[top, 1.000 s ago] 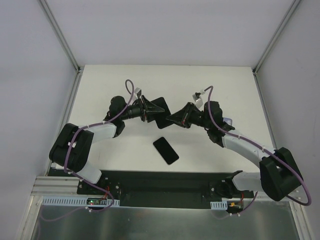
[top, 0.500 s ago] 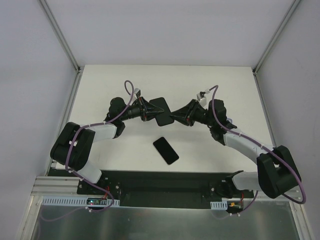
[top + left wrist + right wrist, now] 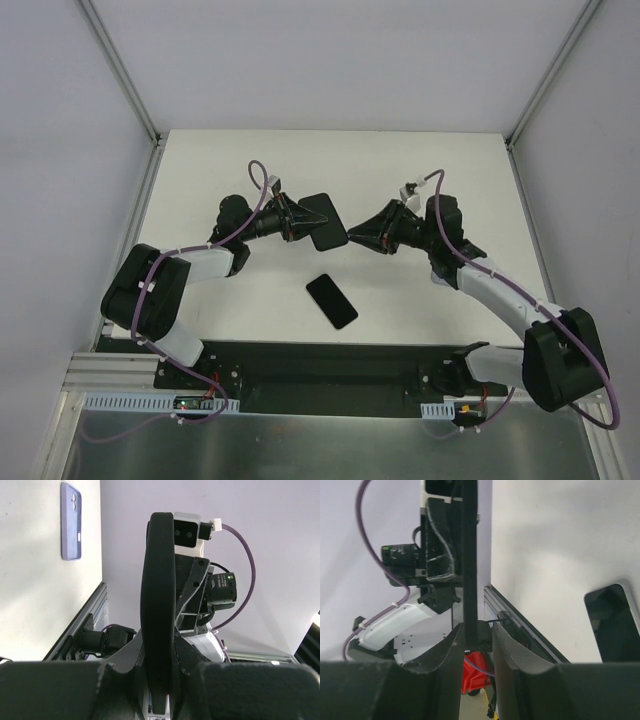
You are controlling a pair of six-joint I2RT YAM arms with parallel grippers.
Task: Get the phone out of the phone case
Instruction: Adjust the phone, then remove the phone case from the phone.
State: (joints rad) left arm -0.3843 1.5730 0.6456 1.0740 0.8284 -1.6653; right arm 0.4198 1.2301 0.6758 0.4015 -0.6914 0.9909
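Case (image 3: 322,222): black, held roughly flat above surface (image 3: 250,295). Left tool (image 3: 298,222): pinching case. Right tool (image 3: 350,238): releasing the opposite corner. Phone (image 3: 331,301): flat on surface, below case, apart.

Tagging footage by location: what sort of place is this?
Probably a robotics lab cell: plain white wall panels on aluminium frame posts, a white table, and two black-and-white robot arms bolted at its near edge.
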